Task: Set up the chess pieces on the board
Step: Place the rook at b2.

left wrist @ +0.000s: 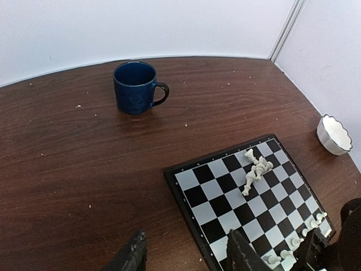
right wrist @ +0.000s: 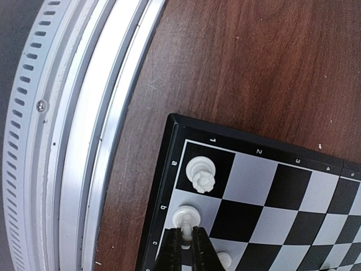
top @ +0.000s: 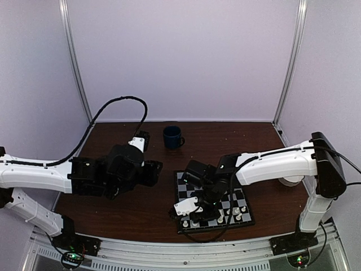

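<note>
Bearing the board (left wrist: 225, 192), a brown table (top: 130, 209) meets pale walls (top: 186, 56).

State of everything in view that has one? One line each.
left gripper: open, holding nothing.
right gripper: shut on edge piece.
edge piece: upright on the board, in the gripper.
corner piece: upright, free.
heaped pieces: lying on their sides mid-board.
mug: upright, looks empty.
bowl: upright, looks empty.
board: flat on the table.

White left arm (top: 34, 174) and right arm (top: 276, 164), black joints, black right claw (right wrist: 185, 230).
</note>
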Available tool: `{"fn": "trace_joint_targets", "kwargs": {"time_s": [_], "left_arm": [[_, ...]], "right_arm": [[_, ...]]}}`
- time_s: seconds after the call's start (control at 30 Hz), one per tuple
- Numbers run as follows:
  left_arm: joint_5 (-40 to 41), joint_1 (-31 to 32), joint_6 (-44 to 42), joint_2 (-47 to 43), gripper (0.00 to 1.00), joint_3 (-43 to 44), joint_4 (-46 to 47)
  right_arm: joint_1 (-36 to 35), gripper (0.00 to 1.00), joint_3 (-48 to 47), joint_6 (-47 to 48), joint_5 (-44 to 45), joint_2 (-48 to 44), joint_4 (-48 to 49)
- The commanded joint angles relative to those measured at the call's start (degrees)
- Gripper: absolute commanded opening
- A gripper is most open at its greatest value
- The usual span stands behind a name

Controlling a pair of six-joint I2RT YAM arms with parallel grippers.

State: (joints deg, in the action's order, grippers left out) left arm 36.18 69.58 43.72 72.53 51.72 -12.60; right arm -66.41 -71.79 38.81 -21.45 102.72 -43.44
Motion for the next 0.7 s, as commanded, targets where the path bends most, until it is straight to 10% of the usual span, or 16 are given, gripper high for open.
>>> {"fn": "trace_joint_targets", "kwargs": {"time_s": [0.0,0.67], "left_arm": [[0.8,-0.3,0.9,1.0,0.49,0.1,0.2],[0.4,-0.3,0.0,1.5,0.49,2.2,-4.0]], "right_arm": [[-0.8,0.06,-2.0,-0.5,1.7,1.4,-0.1],[0.4,0.27,-2.0,-0.3,3.1,-9.1,-4.3]]}}
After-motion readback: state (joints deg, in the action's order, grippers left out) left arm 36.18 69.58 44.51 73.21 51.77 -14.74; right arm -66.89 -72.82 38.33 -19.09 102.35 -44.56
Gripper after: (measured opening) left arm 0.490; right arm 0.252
